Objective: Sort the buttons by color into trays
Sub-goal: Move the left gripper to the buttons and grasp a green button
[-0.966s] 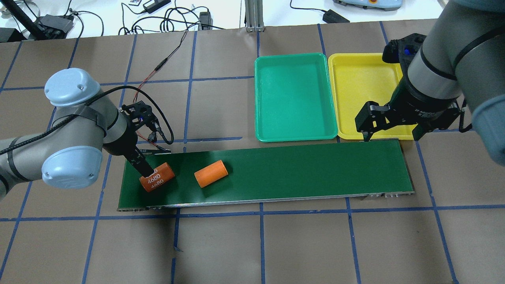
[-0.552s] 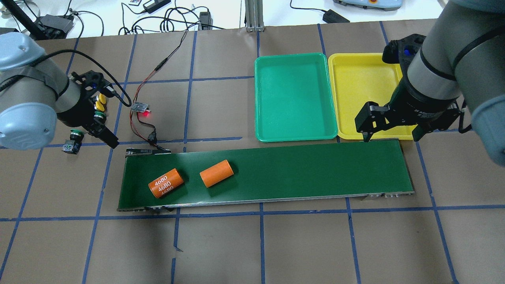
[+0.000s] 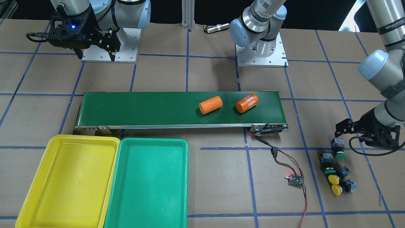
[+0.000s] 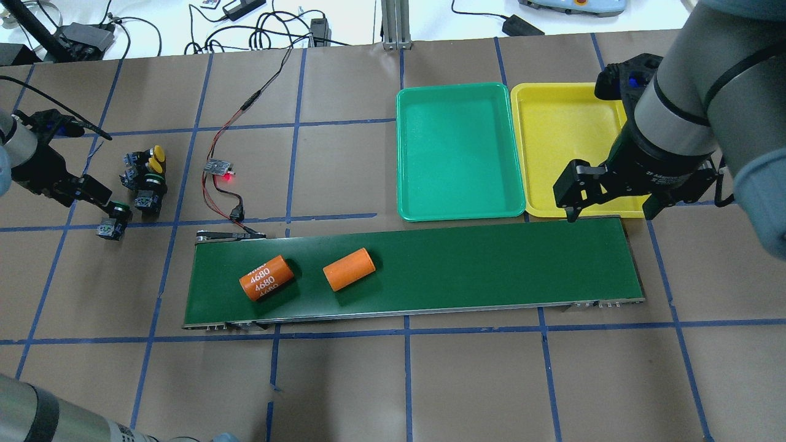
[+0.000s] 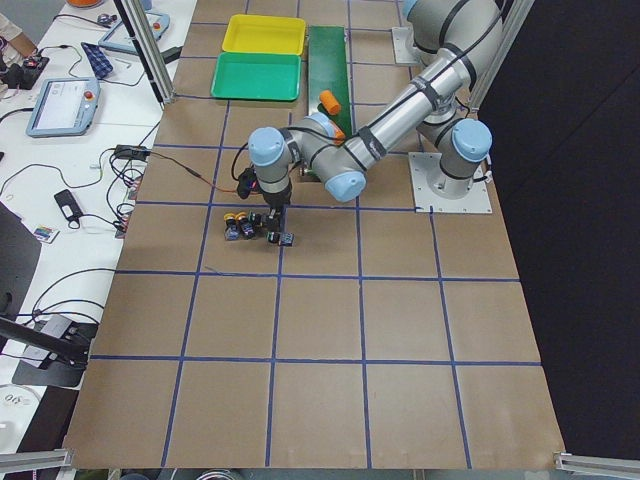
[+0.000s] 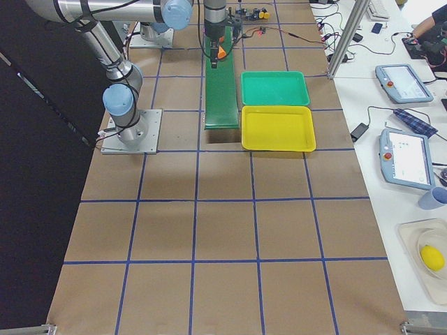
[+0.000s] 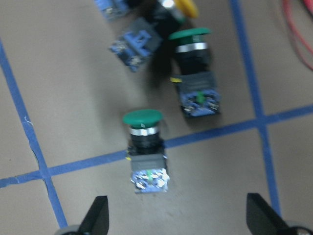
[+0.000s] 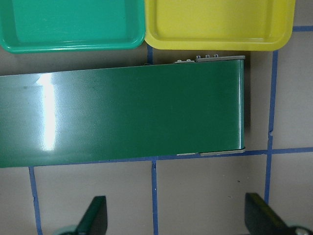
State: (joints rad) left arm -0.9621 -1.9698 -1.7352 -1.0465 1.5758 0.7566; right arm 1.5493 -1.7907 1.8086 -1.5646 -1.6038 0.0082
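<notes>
Several buttons lie grouped on the table's left end. One green button (image 4: 113,220) (image 7: 143,147) sits nearest my left gripper (image 4: 101,199) (image 7: 178,220), which hovers open over it, the button ahead of the fingertips and untouched. A second green button (image 4: 149,193) (image 7: 193,68) and a yellow button (image 4: 156,156) lie just beyond. The front view shows both yellow buttons (image 3: 333,179) (image 3: 337,189). The green tray (image 4: 460,150) and yellow tray (image 4: 562,141) stand side by side at the far right with nothing in them. My right gripper (image 4: 608,205) (image 8: 176,218) hangs open over the belt's right end.
A long dark-green conveyor belt (image 4: 466,264) runs across the middle, carrying a labelled orange cylinder (image 4: 265,277) and a plain orange cylinder (image 4: 349,269) near its left end. A small circuit board (image 4: 219,166) with a red light and wires lies between the buttons and the belt.
My left arm has swung away from the belt's left end to the buttons further left. Both orange cylinders have drifted a little right on the belt. The right arm has stayed put.
</notes>
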